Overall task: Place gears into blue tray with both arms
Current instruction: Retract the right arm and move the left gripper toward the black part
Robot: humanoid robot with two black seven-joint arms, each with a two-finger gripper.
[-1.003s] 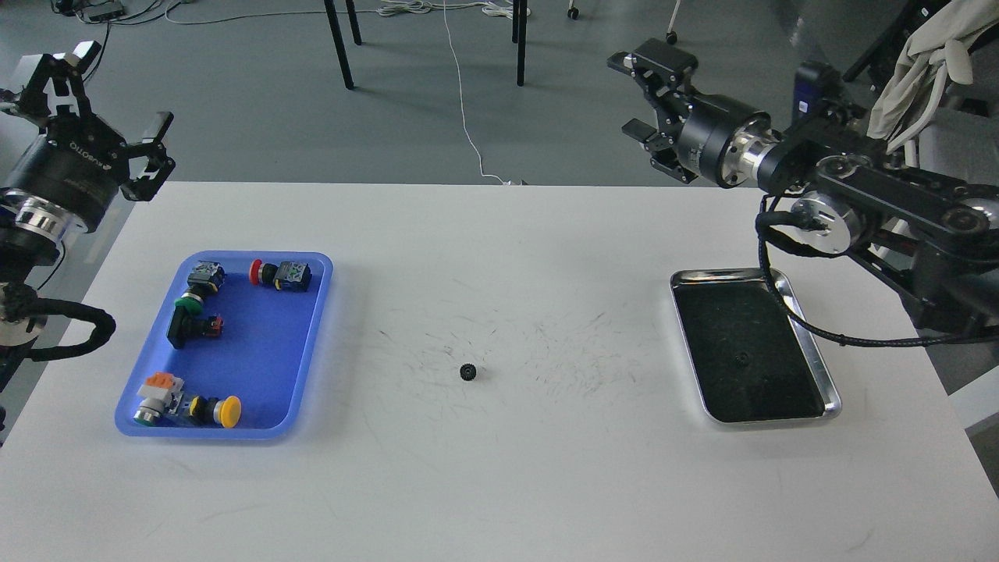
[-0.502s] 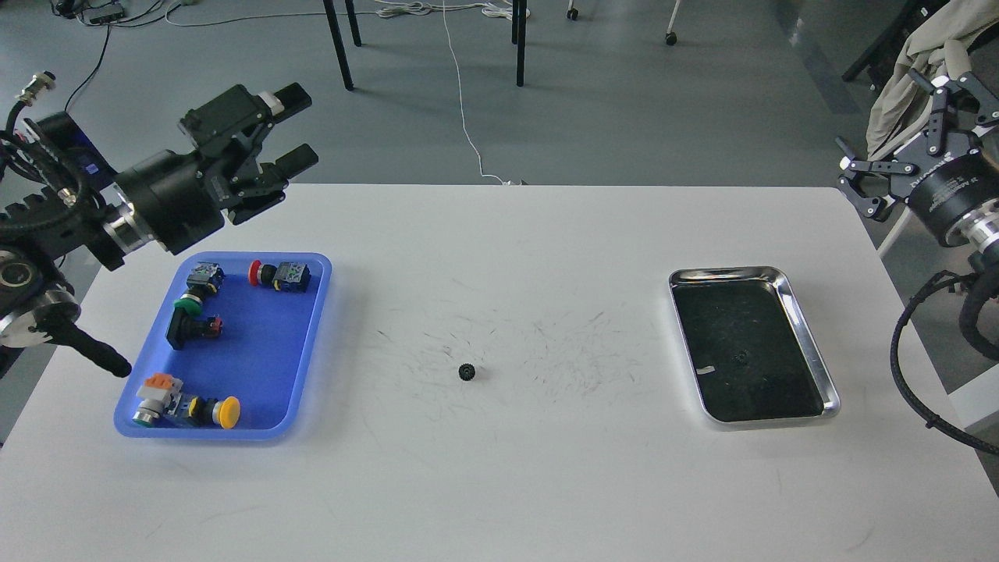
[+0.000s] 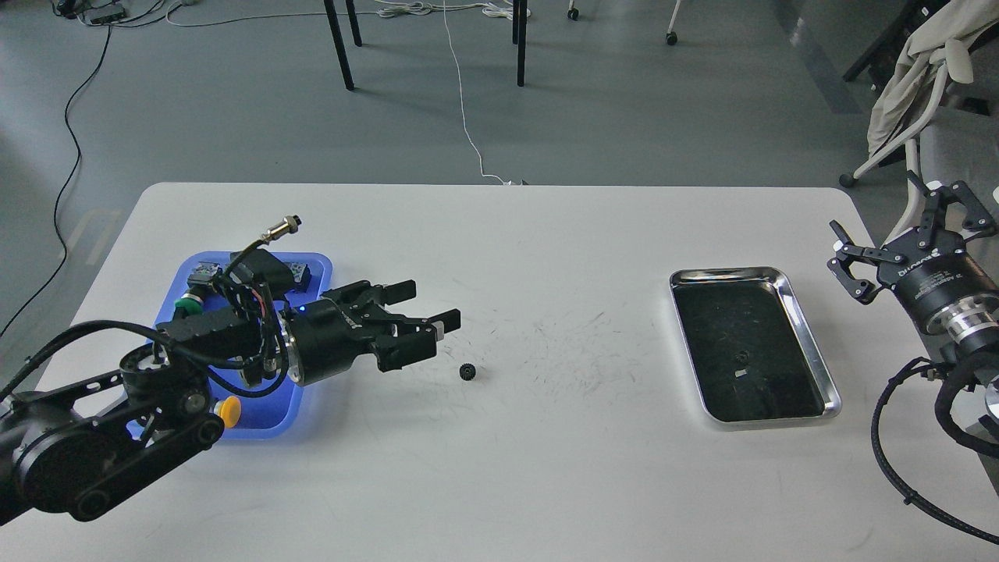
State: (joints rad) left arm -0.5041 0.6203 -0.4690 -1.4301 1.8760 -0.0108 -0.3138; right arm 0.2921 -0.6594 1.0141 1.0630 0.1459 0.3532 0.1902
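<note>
While gear (image 3: 468, 371) lies loose, left pincer (image 3: 429, 306) gapes

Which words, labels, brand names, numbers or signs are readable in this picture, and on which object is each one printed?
Right gripper: white lettering on its black body, too small and slanted to read reliably.
Left gripper: faint marking on its body, blurred, not readable.
Push-button switches in the blue tray: small labels, too small to read.
Gear, steel tray, table: no text visible.

Head cam, high, probably forward-down.
</note>
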